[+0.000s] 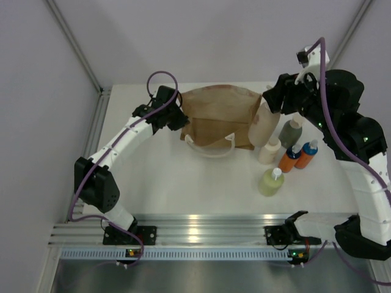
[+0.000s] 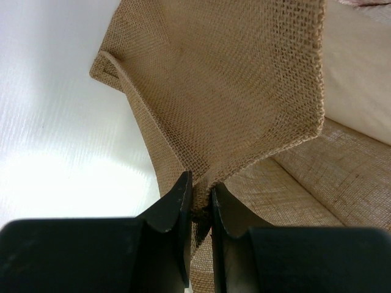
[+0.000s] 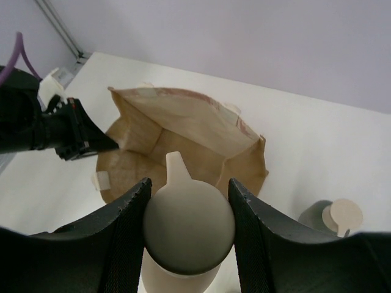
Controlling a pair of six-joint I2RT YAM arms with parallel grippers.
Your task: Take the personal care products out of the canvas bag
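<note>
1. spreading out beneath both arms, the white tabletop is smooth and faintly glossy, with a bright patch of glare left of the left fingers.
2. pale lilac-grey walls close in the room behind. a metal strut slants down to the tabletop's far left corner, and a ribbed aluminium rail at the near edge carries the arm bases.
3. the left fingers are pressed together, pinching the woven edge of the canvas bag. the bag stretches away to their right, standing on the tabletop, with a white handle on its near side.
4. the right fingers are clamped on the tan bottle, which is just beside the bag's right edge.
5. on the near side of the right fingers, five bottles stand on the tabletop. they are the grey-green bottle, cream bottle, dark-capped orange bottle, blue-capped orange bottle and, closest to the rail, the yellow-green bottle.
</note>
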